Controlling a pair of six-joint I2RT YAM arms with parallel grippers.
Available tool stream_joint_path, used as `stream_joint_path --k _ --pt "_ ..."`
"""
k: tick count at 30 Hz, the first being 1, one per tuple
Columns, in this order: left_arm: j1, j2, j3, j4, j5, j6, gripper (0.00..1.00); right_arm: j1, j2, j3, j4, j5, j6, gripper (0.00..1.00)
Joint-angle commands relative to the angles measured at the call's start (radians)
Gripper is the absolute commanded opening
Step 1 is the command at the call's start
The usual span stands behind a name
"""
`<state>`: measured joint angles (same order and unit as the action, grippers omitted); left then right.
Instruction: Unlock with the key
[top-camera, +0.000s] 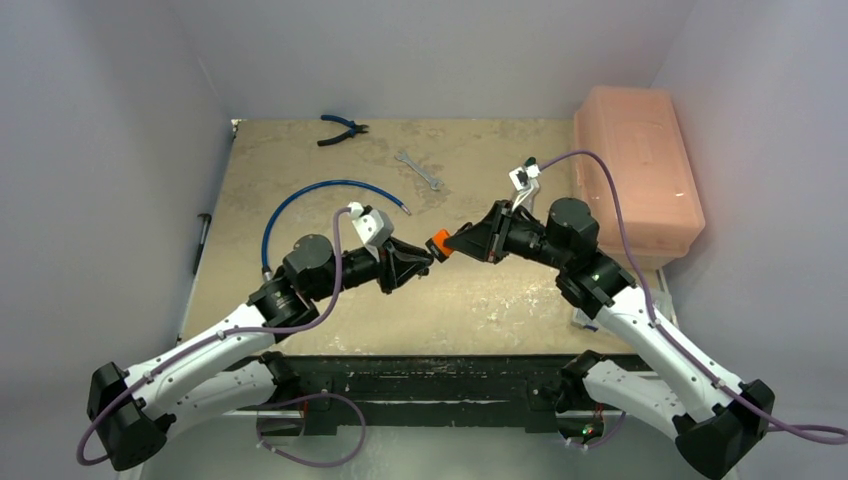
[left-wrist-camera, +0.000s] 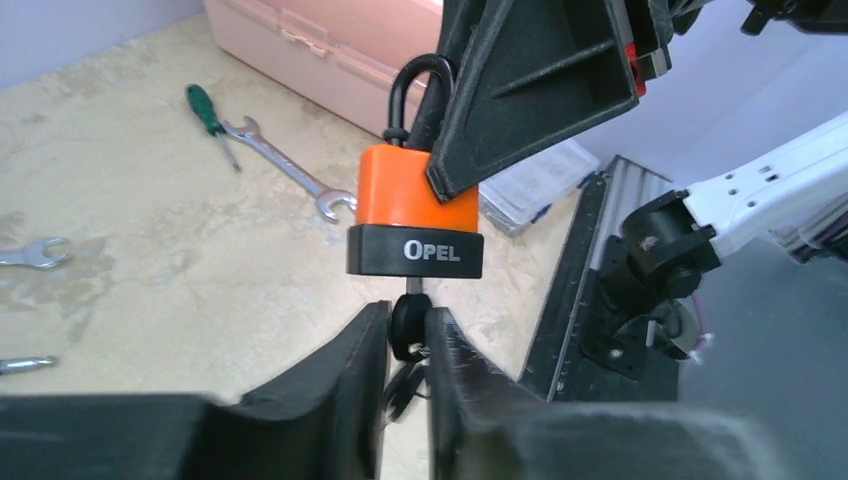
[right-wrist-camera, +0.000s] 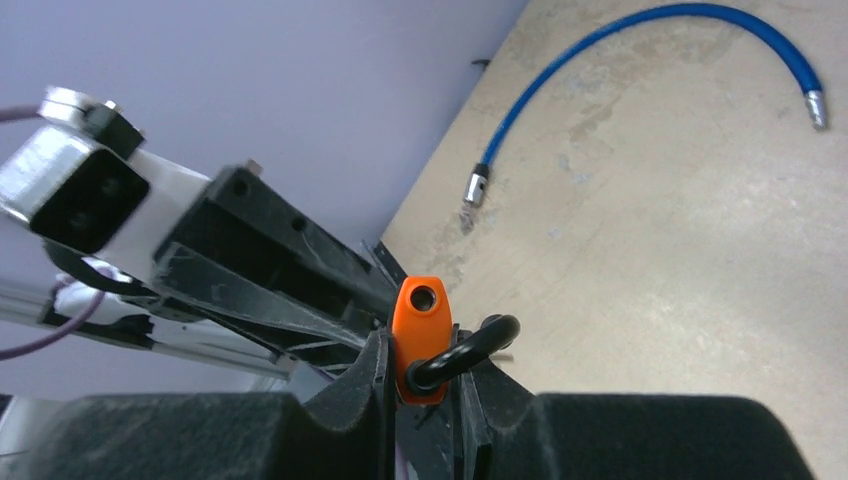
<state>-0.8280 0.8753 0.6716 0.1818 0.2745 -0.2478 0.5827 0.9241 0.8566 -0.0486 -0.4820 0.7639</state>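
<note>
Padlock (top-camera: 438, 245), orange body, black base, black steel shackle, held horizontal: base toward left gripper (top-camera: 424, 258), whose fingers pinch the black-headed key (left-wrist-camera: 410, 325); right gripper (top-camera: 457, 242) clamps the orange body between its fingers.

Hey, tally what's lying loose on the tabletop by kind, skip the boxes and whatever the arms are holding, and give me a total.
Wrenches: 2
Pliers: 1
Screwdrivers: 1
Blue hoses: 1
Total: 5
Not counted: a metal tip at the left wrist view's edge, too cut off to name.
</note>
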Motion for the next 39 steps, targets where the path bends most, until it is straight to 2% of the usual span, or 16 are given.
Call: stream_joint_path --k 1,2,4,6,8,9,12,19,29,35,39 --pt "0.021 -0.035 0.061 0.017 -0.073 0.063 0.38 -0.006 -0.014 0.029 -0.049 0.003 0.036 0.00" --pt "0.020 -0.017 0.090 -0.023 -0.044 0.063 0.48 -0.005 -0.017 0.033 -0.052 0.005 0.032 0.00" --pt "0.021 0.019 0.171 -0.128 0.020 0.083 0.60 -0.005 -0.024 0.041 -0.057 0.003 0.012 0.00" --pt "0.020 0.034 0.204 -0.178 0.064 0.080 0.68 -0.005 -0.034 0.045 -0.063 0.007 -0.002 0.00" --pt "0.020 0.018 0.195 -0.178 0.107 0.071 0.88 -0.005 -0.048 0.047 -0.066 0.009 -0.025 0.00" --pt "0.020 0.004 0.183 -0.165 0.124 0.062 0.93 -0.005 -0.056 0.047 -0.060 0.004 -0.044 0.00" --pt "0.021 -0.023 0.165 -0.135 0.176 0.035 0.98 -0.005 -0.089 0.032 -0.019 -0.040 -0.092 0.00" --pt "0.023 0.027 0.223 -0.114 0.318 -0.026 0.96 -0.005 -0.158 -0.025 0.111 -0.170 -0.148 0.00" --pt "0.023 0.132 0.320 -0.127 0.428 -0.088 0.76 -0.005 -0.191 -0.075 0.220 -0.244 -0.124 0.00" --pt "0.022 0.159 0.309 -0.130 0.441 -0.092 0.71 -0.006 -0.194 -0.074 0.236 -0.251 -0.121 0.00" --pt "0.023 0.177 0.306 -0.110 0.460 -0.107 0.58 -0.006 -0.193 -0.070 0.228 -0.251 -0.123 0.00"
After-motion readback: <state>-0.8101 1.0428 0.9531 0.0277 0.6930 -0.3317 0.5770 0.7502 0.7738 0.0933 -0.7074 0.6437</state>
